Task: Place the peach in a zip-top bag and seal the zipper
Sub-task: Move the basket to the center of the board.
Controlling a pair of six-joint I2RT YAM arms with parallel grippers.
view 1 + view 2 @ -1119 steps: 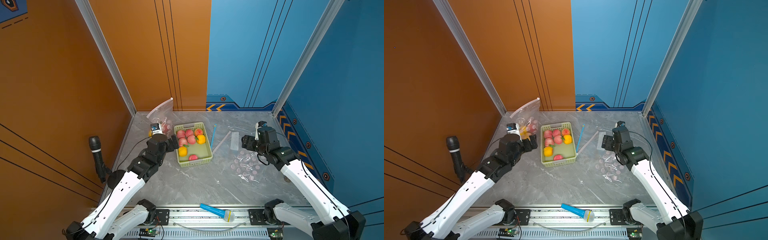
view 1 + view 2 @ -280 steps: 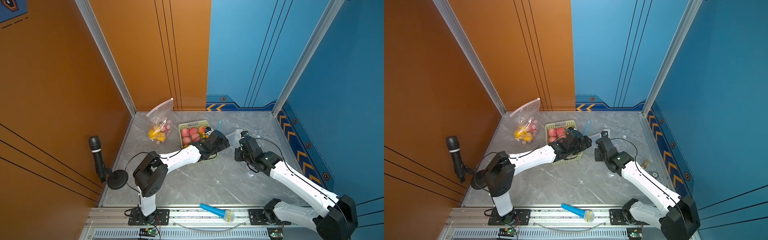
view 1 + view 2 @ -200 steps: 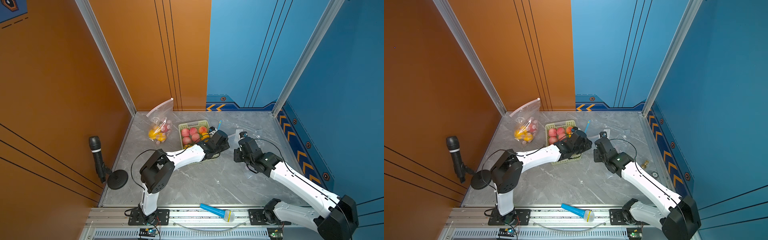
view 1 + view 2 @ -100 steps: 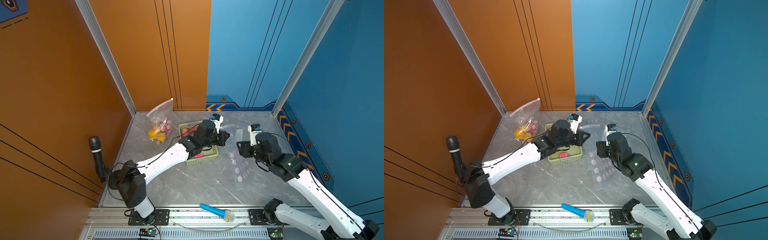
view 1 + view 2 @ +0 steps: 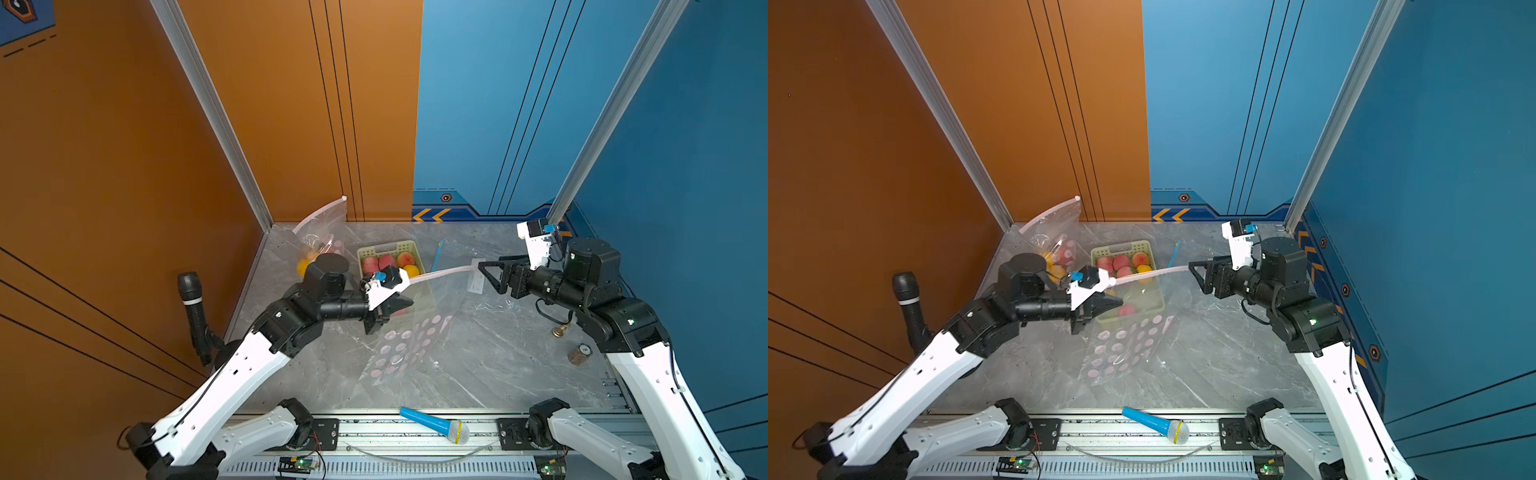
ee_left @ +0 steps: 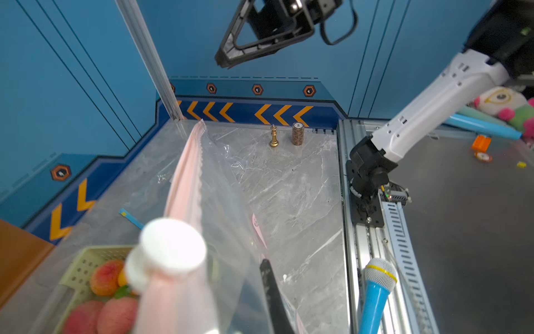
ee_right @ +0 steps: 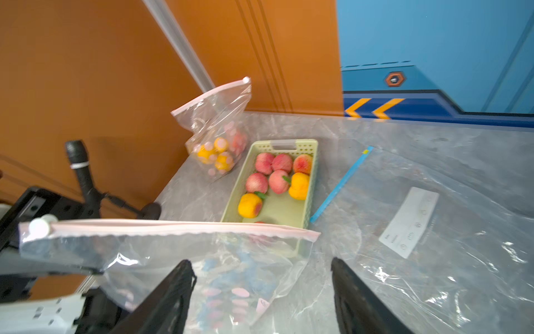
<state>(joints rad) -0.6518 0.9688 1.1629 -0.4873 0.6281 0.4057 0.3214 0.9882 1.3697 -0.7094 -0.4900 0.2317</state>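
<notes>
My left gripper point(image 5: 404, 304) is clamped on the slider end of a clear zip-top bag point(image 5: 409, 338) printed with pink dots. It holds the bag up off the marble tabletop point(image 5: 490, 365), so the pink zipper strip point(image 5: 442, 273) runs level across toward my right gripper point(image 5: 486, 270). That gripper's jaws stand wide apart just beside the strip's free end and grip nothing. The white slider point(image 7: 40, 228) sits at my left gripper's end of the strip. In the right wrist view the strip's two sides lie together along their length, but I cannot tell whether they are pressed shut. The peaches point(image 7: 264, 162) wait in the pale green basket point(image 7: 314, 156) behind the hanging bag, among a few orange-yellow fruit point(image 7: 299, 185). The red shape seen through the film in both top views looks to me like a fruit in the basket, not one inside, so I judge the bag empty. That puts the job near its start: the bag is lifted, but its mouth is not yet parted, no peach is picked or dropped in, and the slider has yet to be run across. A second bag point(image 5: 322, 232) with fruit in it leans in the back corner. Another clear bag point(image 7: 462, 260) with a blue zipper strip point(image 7: 341, 188) lies flat on the table near my right arm.
</notes>
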